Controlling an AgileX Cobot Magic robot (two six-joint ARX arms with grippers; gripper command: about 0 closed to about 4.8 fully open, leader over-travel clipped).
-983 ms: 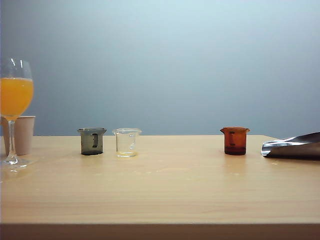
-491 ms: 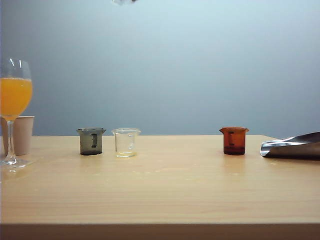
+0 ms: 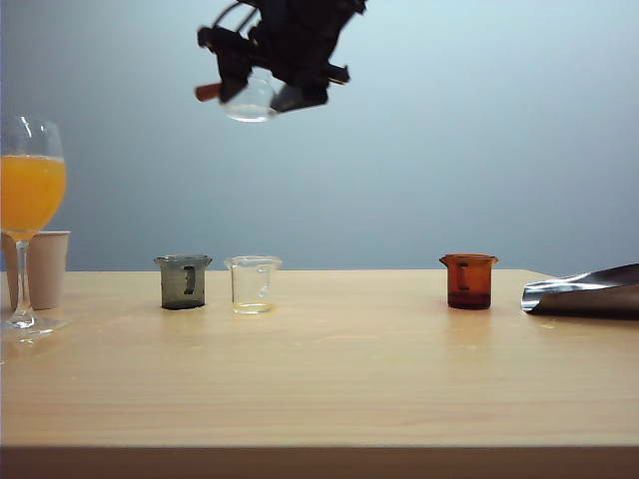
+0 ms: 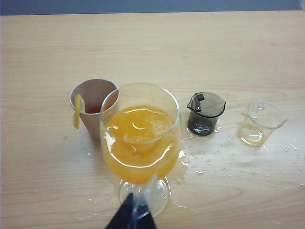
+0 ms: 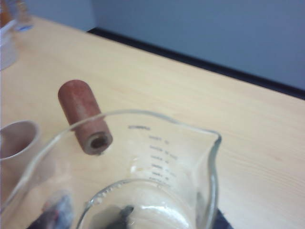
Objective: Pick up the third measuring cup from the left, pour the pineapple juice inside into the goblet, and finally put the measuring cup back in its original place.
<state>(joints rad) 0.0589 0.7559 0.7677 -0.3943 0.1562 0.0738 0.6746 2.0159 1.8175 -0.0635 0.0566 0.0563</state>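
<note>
The exterior view sits low at the desk [image 3: 319, 379] edge, facing level toward the grey wall. The left wrist view looks steeply down, close above the goblet [image 4: 140, 138]; both views share the goblet, grey cup [image 4: 205, 113] and clear cup [image 4: 261, 122]. The right wrist view looks obliquely down, very close over the third measuring cup [image 5: 157, 176].
</note>
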